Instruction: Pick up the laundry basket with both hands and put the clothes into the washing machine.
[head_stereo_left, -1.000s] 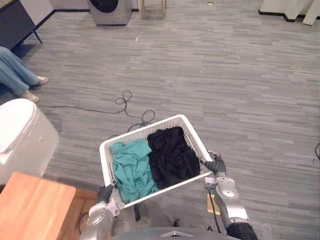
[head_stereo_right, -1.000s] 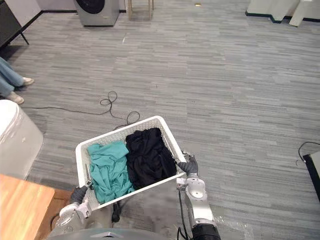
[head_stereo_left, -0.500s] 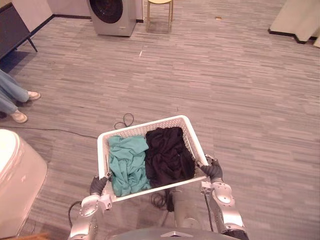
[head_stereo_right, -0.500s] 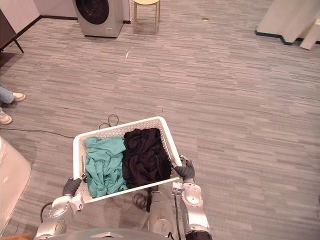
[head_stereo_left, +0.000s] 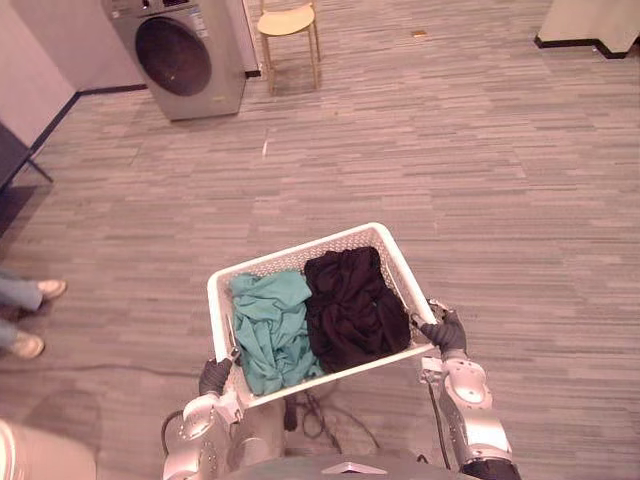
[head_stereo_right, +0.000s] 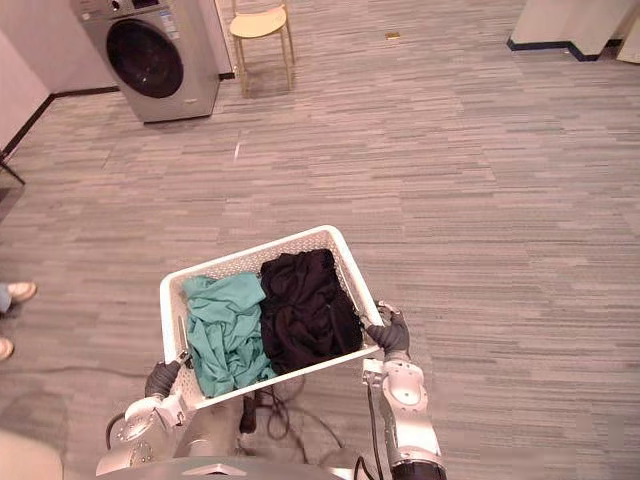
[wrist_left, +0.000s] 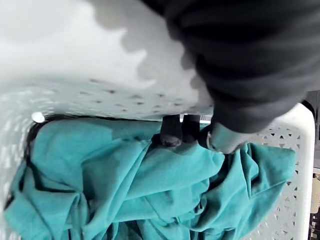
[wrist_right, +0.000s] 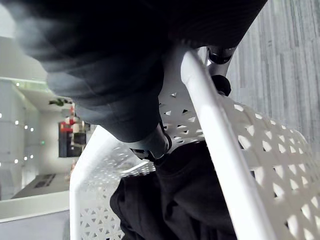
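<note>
Holding basket (head_stereo_left: 290, 257) aloft: left hand (head_stereo_left: 213, 376), right hand (head_stereo_left: 446, 333) curled round opposite rims.

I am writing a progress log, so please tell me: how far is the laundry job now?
Done: the basket is off the floor, gripped at its rim by the left robot hand and the right robot hand. In hand: the teal cloth and black cloth lie inside it. Left: the washer stands far across the floor, door shut; nothing is loaded yet.

Grey plank floor (head_stereo_left: 500, 150) bears silver front-loading washing machine (head_stereo_left: 180, 60), pale wooden chair (head_stereo_left: 286, 22) just beside it, person's pale shoes (head_stereo_left: 48, 290) well apart.
</note>
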